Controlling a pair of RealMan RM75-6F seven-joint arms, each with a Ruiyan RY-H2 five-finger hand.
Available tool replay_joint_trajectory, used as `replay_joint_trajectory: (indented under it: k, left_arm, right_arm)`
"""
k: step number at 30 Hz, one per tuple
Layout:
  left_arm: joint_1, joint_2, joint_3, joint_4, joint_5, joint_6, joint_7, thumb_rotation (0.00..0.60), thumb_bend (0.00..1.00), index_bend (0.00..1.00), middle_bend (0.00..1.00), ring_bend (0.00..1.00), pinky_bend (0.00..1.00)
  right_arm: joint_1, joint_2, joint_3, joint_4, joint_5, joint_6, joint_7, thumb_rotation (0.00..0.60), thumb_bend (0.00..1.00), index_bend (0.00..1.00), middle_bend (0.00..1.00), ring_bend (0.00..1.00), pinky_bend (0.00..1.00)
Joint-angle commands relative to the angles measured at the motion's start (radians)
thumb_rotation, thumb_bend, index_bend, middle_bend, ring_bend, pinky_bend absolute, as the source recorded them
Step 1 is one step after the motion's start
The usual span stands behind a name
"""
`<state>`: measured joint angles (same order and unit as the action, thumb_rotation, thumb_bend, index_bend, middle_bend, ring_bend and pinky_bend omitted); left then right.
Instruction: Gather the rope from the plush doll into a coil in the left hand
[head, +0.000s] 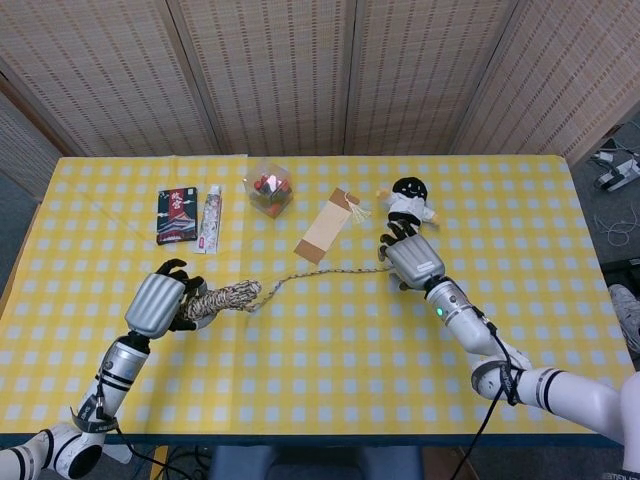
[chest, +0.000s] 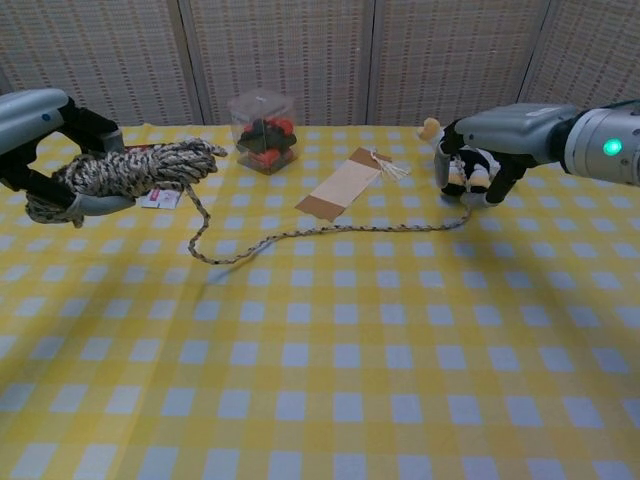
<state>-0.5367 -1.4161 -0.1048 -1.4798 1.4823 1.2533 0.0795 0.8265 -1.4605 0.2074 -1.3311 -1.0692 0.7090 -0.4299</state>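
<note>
Near the table's (head: 320, 380) left edge, the left hand (head: 160, 302) grips a coil of rope (chest: 135, 168), whose loose end trails across the cloth to the doll (head: 408, 200). Toward the far edge, the right hand (chest: 490, 140) curls its fingers over the doll's lower half; whether it grips is unclear.

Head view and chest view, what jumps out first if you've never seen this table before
The eye lands first on the left hand at the table's left side, gripping a thick bundle of coiled rope. From it a loose strand snakes across the yellow checked tablecloth to the plush doll at the far right. The right hand sits right at the doll's feet, where the strand ends; whether it grips anything cannot be told.
</note>
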Motion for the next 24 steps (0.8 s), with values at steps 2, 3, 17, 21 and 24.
replay_joint_trajectory:
  k: [2, 3, 17, 21, 24]
  left_arm:
    - [0.002, 0.0, 0.002, -0.006, 0.004, 0.001, 0.004, 0.486, 0.23, 0.74, 0.75, 0.53, 0.23]
    - [0.003, -0.001, 0.003, -0.008, 0.005, 0.002, 0.005, 0.485, 0.23, 0.74, 0.75, 0.53, 0.23]
    - [0.01, -0.006, 0.007, -0.014, 0.006, -0.002, 0.007, 0.485, 0.23, 0.74, 0.75, 0.53, 0.23]
    - [0.011, -0.006, 0.008, -0.015, 0.009, -0.002, 0.007, 0.486, 0.23, 0.74, 0.75, 0.53, 0.23]
    - [0.013, -0.006, 0.01, -0.016, 0.011, -0.001, 0.006, 0.481, 0.23, 0.74, 0.75, 0.53, 0.23]
  right_arm:
    - [0.033, -0.084, -0.012, 0.094, 0.034, 0.003, -0.021, 0.6, 0.35, 0.38, 0.15, 0.0, 0.0]
    - [0.035, -0.101, -0.014, 0.113, 0.036, 0.01, -0.02, 0.6, 0.35, 0.38, 0.13, 0.0, 0.0]
    - [0.053, -0.258, -0.014, 0.326, 0.007, 0.045, 0.051, 0.6, 0.35, 0.4, 0.02, 0.0, 0.0]
    - [0.062, -0.279, -0.01, 0.359, 0.019, 0.03, 0.048, 0.6, 0.33, 0.42, 0.02, 0.0, 0.0]
    - [0.069, -0.296, -0.003, 0.381, 0.034, 0.018, 0.044, 0.6, 0.29, 0.44, 0.03, 0.0, 0.0]
